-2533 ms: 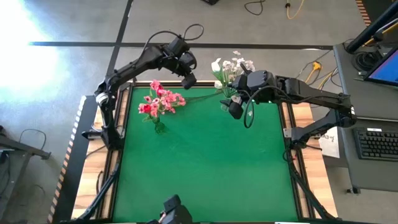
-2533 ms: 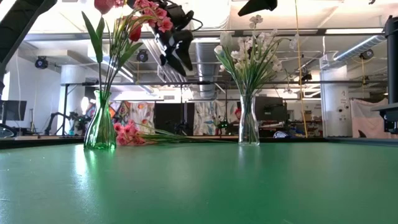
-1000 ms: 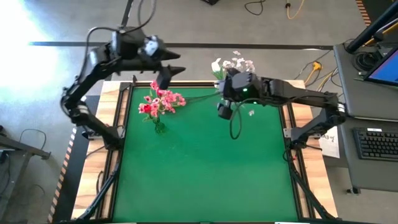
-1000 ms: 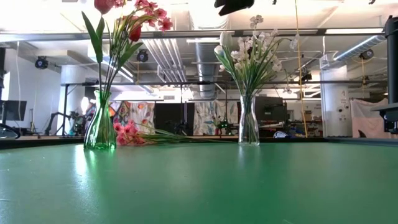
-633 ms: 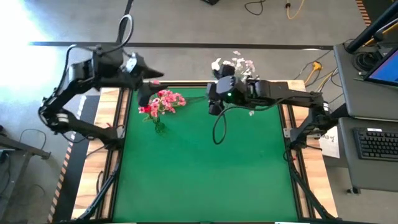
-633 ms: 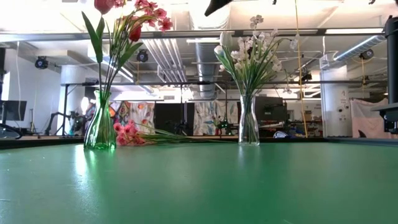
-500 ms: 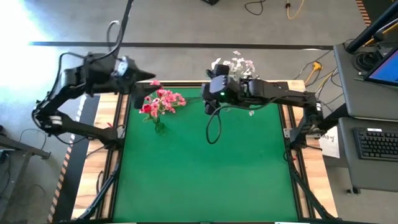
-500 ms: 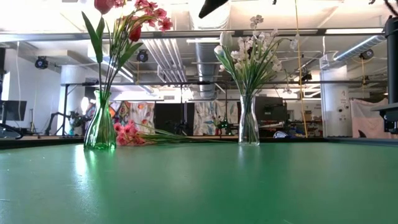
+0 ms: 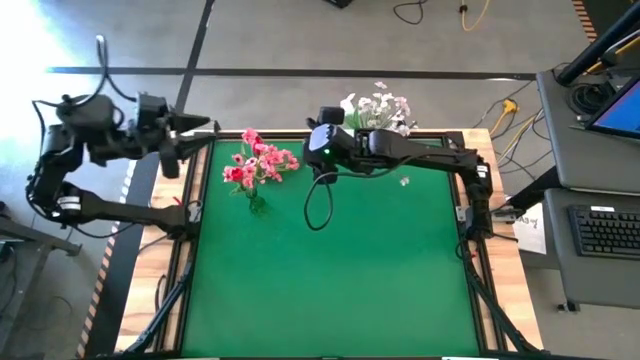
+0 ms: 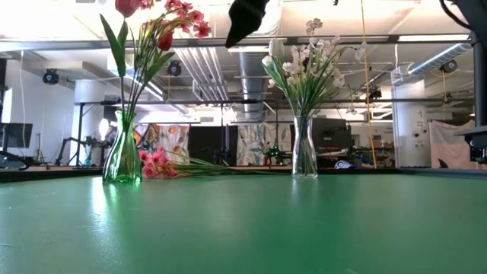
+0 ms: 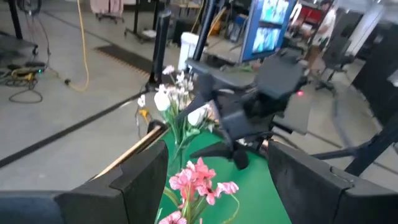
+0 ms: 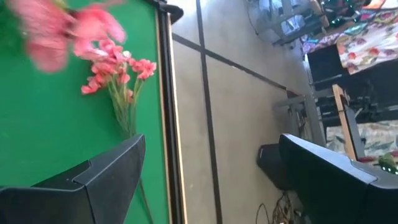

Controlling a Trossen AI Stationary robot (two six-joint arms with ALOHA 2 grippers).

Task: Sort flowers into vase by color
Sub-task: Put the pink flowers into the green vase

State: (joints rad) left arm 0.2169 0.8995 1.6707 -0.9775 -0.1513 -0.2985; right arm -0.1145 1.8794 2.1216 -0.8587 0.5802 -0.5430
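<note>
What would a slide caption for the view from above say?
Right end effector reaches toward a loose pink flower lying between two filled vases; left end effector draws away off the table's left edge.

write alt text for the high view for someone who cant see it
Seen from above, a green table holds a vase of pink and red flowers at its far left and a vase of white flowers at the far edge. The open right gripper reaches between them, while the open left gripper is off the table's left side.
</note>
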